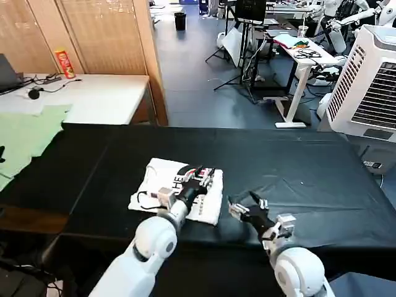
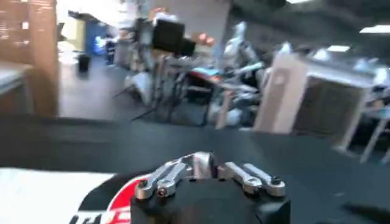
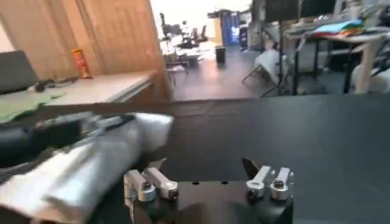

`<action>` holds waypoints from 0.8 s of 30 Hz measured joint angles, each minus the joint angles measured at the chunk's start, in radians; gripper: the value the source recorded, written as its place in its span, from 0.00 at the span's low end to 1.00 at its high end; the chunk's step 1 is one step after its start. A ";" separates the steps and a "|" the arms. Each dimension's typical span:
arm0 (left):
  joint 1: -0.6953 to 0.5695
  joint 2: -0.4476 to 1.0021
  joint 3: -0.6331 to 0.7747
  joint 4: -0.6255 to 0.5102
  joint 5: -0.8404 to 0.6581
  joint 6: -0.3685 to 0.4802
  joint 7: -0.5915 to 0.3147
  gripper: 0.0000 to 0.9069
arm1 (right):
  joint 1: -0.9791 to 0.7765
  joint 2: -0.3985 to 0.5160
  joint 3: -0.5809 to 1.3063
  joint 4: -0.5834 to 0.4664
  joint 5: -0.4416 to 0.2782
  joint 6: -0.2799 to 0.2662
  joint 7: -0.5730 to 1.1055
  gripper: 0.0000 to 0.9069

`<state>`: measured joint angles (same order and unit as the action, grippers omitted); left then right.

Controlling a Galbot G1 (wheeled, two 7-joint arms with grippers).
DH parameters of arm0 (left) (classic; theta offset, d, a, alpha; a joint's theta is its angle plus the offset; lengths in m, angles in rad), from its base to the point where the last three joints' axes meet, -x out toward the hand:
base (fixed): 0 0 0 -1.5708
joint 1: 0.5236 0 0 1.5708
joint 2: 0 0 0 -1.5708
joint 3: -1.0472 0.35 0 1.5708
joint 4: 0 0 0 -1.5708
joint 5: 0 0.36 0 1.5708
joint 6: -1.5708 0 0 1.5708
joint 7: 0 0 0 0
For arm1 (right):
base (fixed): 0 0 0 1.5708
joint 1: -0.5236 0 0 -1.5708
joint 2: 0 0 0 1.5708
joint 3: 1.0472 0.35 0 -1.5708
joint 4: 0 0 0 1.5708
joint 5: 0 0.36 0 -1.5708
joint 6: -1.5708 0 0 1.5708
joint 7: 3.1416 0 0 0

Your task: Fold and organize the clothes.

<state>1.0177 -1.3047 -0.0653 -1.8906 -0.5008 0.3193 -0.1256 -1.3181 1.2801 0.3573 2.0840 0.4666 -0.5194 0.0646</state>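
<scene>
Progress: T-shirt (image 1: 179, 192) already folded into a compact rectangle, lying left of centre near the front edge of the black worktop (image 1: 309, 179); tidying looks left. Left gripper (image 1: 201, 178) hovers over it, fingers spread, holding nothing. Right gripper (image 1: 247, 206) just beside, fingers spread, with open worktop rightward.

Your left tool (image 1: 202, 178) covers most of the print on the T-shirt (image 1: 162, 184). The left wrist view blurs it, its lettering (image 2: 97, 217) cut off by the edge.
</scene>
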 joint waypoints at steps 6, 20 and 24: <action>0.016 0.036 -0.041 -0.012 0.023 -0.015 -0.001 0.97 | 0.062 0.024 -0.048 -0.070 0.027 -0.024 0.033 0.97; 0.104 0.114 -0.137 -0.110 0.024 -0.017 -0.007 0.97 | 0.174 0.095 -0.096 -0.234 0.117 -0.044 0.072 0.09; 0.134 0.130 -0.172 -0.148 0.023 -0.020 -0.007 0.97 | 0.190 0.096 -0.092 -0.270 0.119 -0.041 0.063 0.08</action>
<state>1.1522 -1.1743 -0.2370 -2.0382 -0.4775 0.2996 -0.1325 -1.1284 1.3757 0.2654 1.8137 0.5859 -0.5606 0.1274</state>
